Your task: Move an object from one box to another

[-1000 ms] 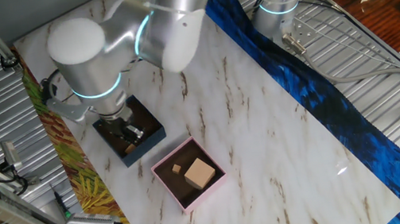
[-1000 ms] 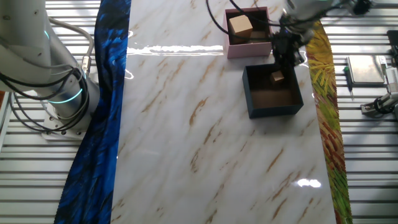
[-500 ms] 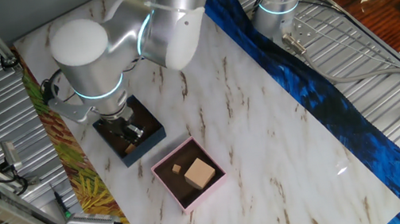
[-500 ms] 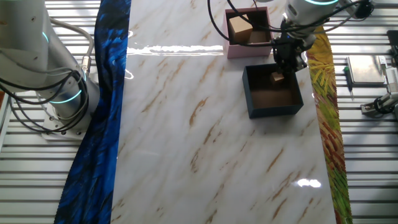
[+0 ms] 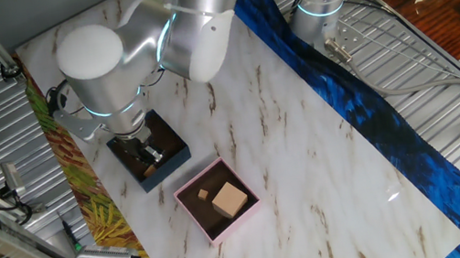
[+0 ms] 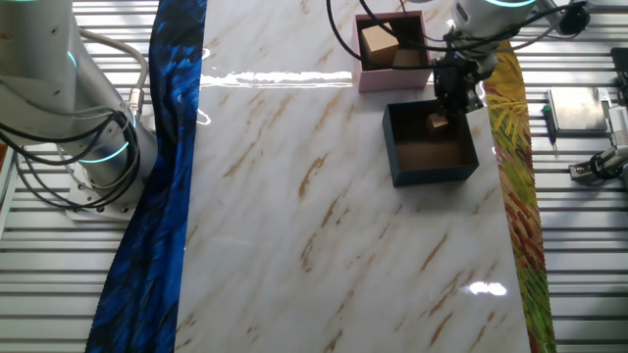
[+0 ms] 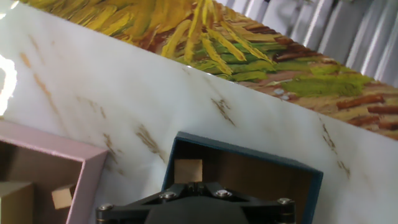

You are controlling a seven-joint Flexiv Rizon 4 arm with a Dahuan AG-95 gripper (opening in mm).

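Marble tabletop point(image 6: 324, 196) carries navy box point(image 6: 432, 145) beside pink box point(image 6: 391, 44); claw point(image 6: 444, 110) grip unclear.

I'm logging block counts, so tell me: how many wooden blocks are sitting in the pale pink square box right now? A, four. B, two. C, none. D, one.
B: the pale pink square box holds two blocks, a large light wooden cube and a small wooden cube, while another small wooden block lies in the dark navy-blue square box.
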